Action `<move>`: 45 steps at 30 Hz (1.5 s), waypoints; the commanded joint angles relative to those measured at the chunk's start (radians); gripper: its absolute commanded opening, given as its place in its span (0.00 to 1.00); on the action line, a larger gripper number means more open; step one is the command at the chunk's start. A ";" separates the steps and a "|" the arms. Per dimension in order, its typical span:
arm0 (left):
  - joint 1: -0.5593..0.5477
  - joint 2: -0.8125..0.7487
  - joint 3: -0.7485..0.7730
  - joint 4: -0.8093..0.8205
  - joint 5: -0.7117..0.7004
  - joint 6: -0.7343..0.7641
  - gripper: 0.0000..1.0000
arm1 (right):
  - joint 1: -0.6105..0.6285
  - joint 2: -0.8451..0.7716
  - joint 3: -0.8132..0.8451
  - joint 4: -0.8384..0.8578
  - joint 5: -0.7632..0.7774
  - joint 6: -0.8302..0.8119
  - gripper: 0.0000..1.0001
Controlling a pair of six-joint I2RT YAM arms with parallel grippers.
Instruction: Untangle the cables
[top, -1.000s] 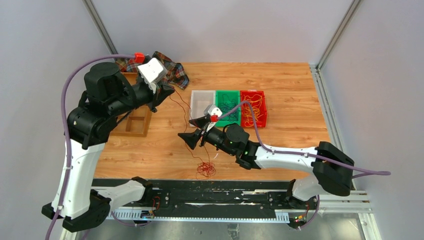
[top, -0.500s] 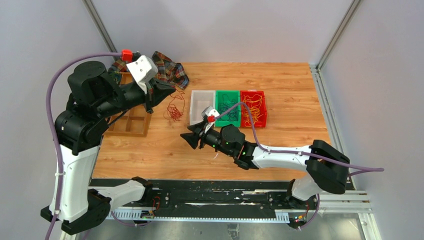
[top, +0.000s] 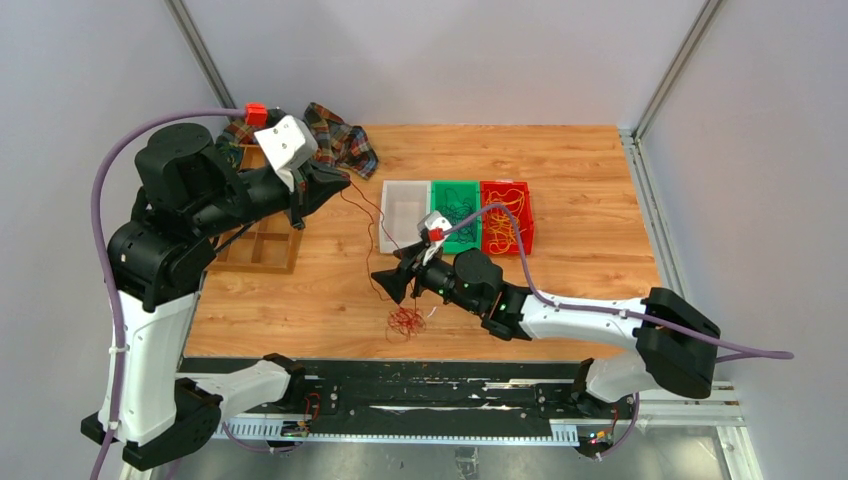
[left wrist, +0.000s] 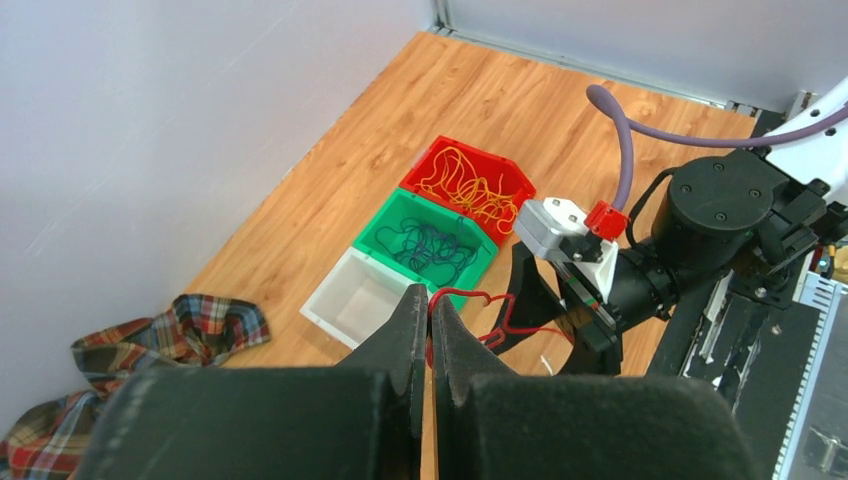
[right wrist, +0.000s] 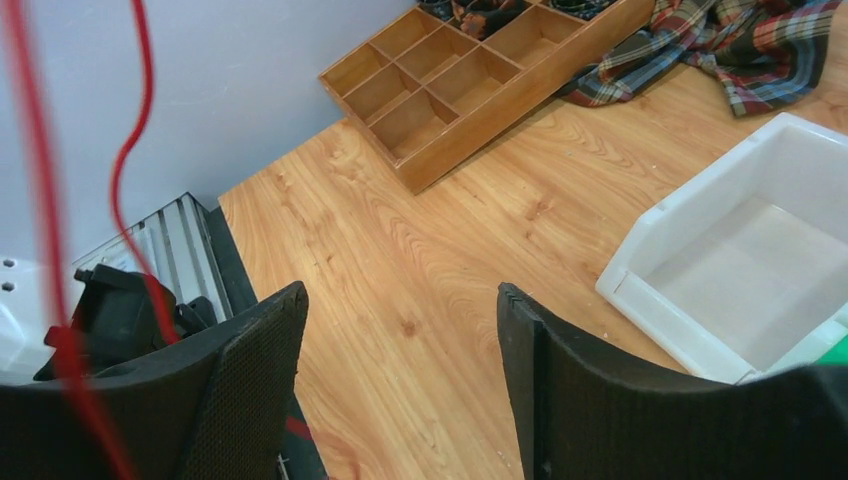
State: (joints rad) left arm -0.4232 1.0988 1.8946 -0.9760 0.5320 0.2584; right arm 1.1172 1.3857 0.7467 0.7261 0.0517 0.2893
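One red cable [top: 405,322], bunched at six o'clock, rises to the left gripper [top: 338,186] pinching it at ten o'clock, the right gripper [top: 385,286] spread just beside the bunch.

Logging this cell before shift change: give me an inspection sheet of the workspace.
Surface: wood table.
Job's things: red wire runs from left end effector down to a tangle; dark wires in green bin; yellow wires in red bin.
Clutter: plaid cloth, wooden tray, empty white bin.
End effectors: left shut on red wire; right end effector open.
Cables: two purple hoses.
Surroundings: grey walls.
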 commanded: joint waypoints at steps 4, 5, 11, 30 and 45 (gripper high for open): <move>-0.003 -0.006 0.043 0.003 0.056 -0.032 0.00 | 0.021 0.023 -0.001 -0.019 0.056 0.005 0.63; -0.003 -0.005 0.049 0.003 0.070 -0.042 0.00 | 0.021 0.031 0.001 -0.019 0.051 0.006 0.60; -0.003 0.009 0.113 0.005 0.133 -0.115 0.00 | 0.021 0.119 0.012 0.013 -0.057 0.021 0.46; -0.004 0.002 0.106 0.004 0.146 -0.113 0.01 | 0.029 -0.002 -0.034 0.080 -0.012 0.058 0.65; -0.004 0.025 0.177 0.005 0.188 -0.150 0.00 | 0.026 0.123 0.015 0.068 0.041 0.052 0.51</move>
State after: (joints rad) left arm -0.4232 1.1236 2.0312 -0.9829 0.6819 0.1261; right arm 1.1286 1.4815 0.7288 0.7872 0.0353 0.3511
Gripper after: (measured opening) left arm 0.019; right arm 0.547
